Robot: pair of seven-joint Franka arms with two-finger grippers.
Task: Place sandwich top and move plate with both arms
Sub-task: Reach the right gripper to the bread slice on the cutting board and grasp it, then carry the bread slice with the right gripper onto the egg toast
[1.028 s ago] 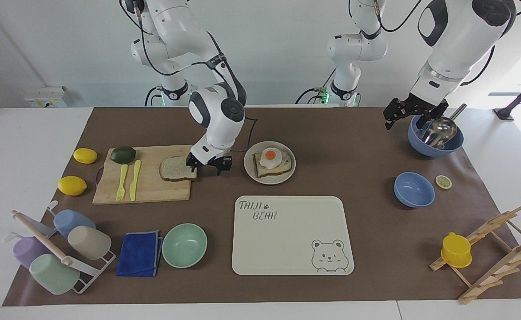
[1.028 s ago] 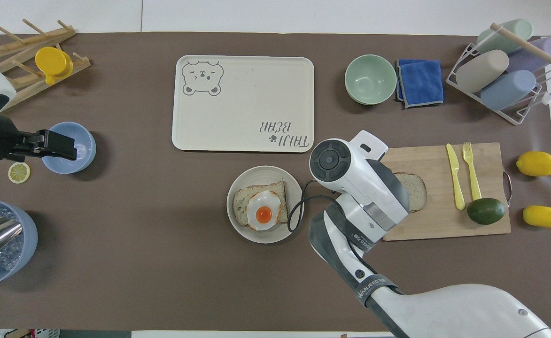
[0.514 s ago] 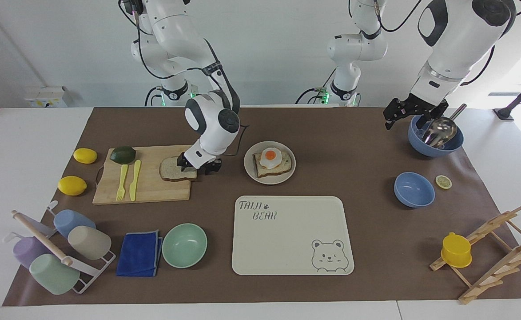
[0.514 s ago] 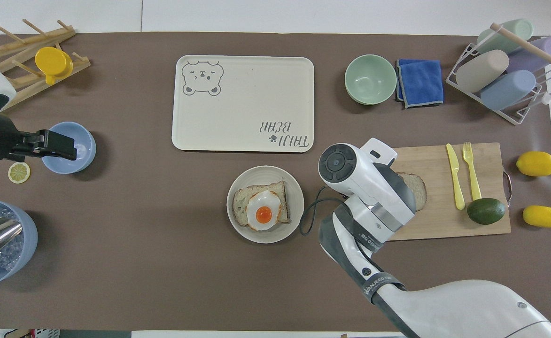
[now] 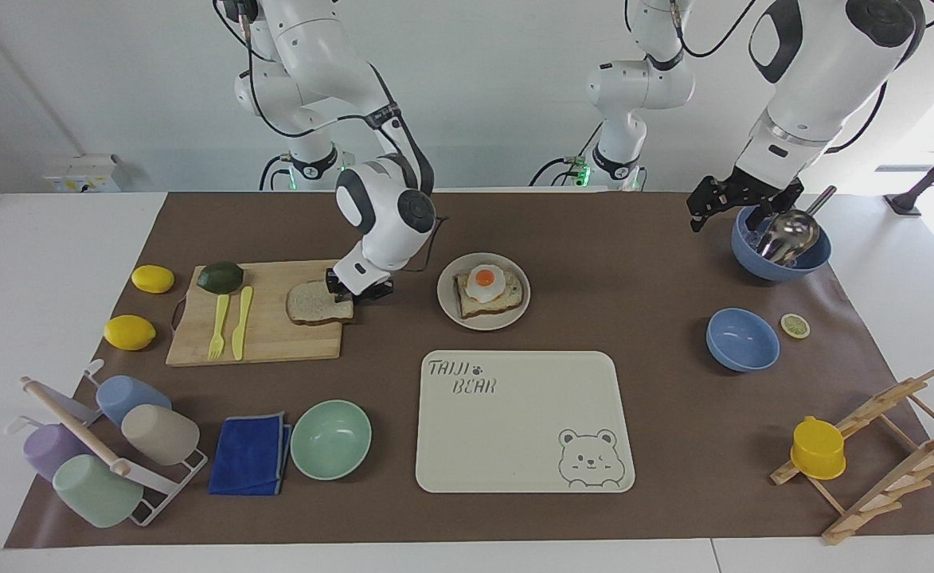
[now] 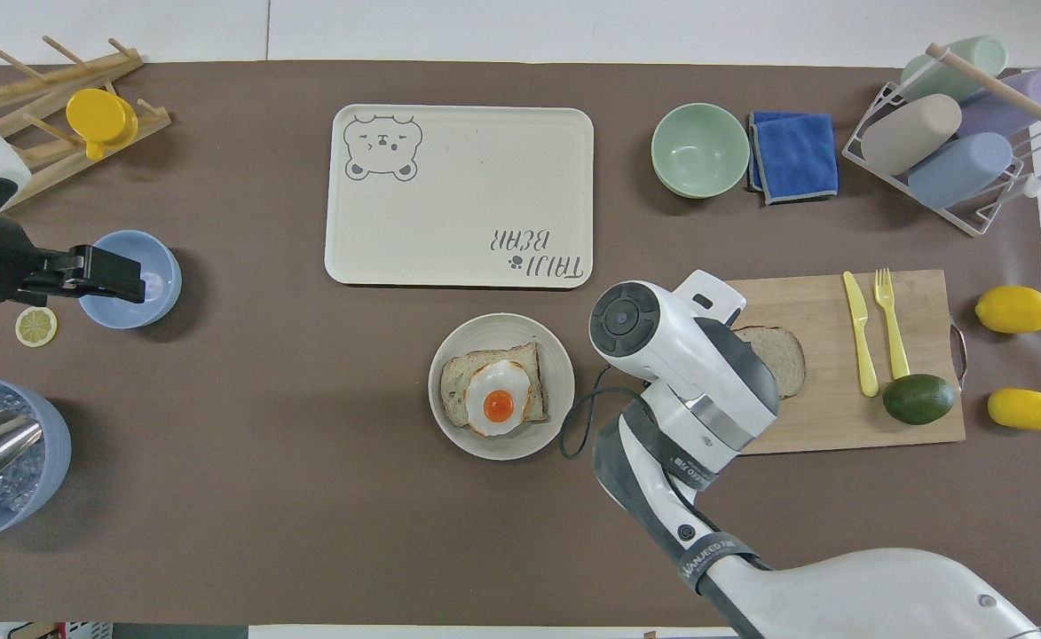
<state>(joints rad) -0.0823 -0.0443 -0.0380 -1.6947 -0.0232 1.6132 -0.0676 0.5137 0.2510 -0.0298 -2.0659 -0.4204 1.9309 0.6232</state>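
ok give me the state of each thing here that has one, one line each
sandwich top: flat on the cutting board, right gripper down at its edge
plate: on the mat, holds bread with a fried egg
tray: bare
green bowl: upright, bare inside
small blue bowl: upright, bare inside
big blue bowl: holds a metal scoop
left gripper: open, waiting over the table beside the small blue bowl

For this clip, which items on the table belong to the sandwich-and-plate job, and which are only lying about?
Belongs to the job:
sandwich top, on the cutting board
plate with egg-topped bread
right gripper, at the sandwich top
left gripper, waiting over the table beside the small blue bowl

Lying about:
bear tray
green bowl
blue cloth
lemons
avocado
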